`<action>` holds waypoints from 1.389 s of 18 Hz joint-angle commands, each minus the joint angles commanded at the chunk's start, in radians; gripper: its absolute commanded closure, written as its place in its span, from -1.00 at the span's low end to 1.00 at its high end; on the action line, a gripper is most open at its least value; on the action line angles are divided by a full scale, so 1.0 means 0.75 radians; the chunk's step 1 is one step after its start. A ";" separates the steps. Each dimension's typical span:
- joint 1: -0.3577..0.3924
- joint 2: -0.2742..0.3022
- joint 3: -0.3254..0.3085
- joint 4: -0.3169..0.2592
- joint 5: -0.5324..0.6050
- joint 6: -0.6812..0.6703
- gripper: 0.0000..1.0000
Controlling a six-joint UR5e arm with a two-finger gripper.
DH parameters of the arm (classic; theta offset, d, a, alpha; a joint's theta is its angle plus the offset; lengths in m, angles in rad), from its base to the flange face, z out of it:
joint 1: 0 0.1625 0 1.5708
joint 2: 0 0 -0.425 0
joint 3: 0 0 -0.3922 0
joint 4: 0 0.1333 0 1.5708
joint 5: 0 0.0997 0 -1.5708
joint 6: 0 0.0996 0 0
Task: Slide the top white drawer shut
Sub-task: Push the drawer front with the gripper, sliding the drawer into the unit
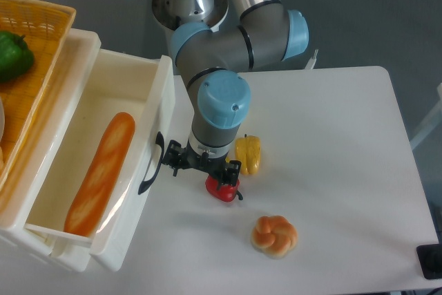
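Top drawer: the deep, long white plastic top drawer sits pulled partly out of the white plastic cabinet at the left of the white table; its long axis runs from upper right to lower left of the view.
Drawer front: the front panel faces right toward the arm, with a black curved handle on it, bowing outward.
Drawer contents: one long orange-brown baguette lies inside, lengthwise along the drawer's long axis.
Arm pose: the grey and light-blue UR5e arm reaches down from the top of the view, wrist pointing downward at the table just right of the drawer front.
Gripper: the black two-finger gripper hangs under the wrist, just beside the handle — the fingers are wide apart, but whether they touch the drawer cannot be told.
Nearby on the table: a red bell pepper partly under the gripper, a yellow bell pepper just right of the wrist, and a round golden bread roll further toward the bottom.
Cut off: an orange wicker basket with a green bell pepper on top of the cabinet, both cropped by the left edge — the lower drawer is mostly hidden.
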 joint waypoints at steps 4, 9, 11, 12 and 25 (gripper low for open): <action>-0.025 0.002 -0.002 0.000 0.002 0.000 -1.00; -0.049 0.006 -0.004 -0.002 0.006 0.000 -1.00; -0.059 0.010 -0.004 -0.002 0.008 0.000 -1.00; -0.063 0.010 -0.004 -0.002 0.006 0.000 -1.00; -0.162 0.016 -0.006 0.000 0.012 0.002 -1.00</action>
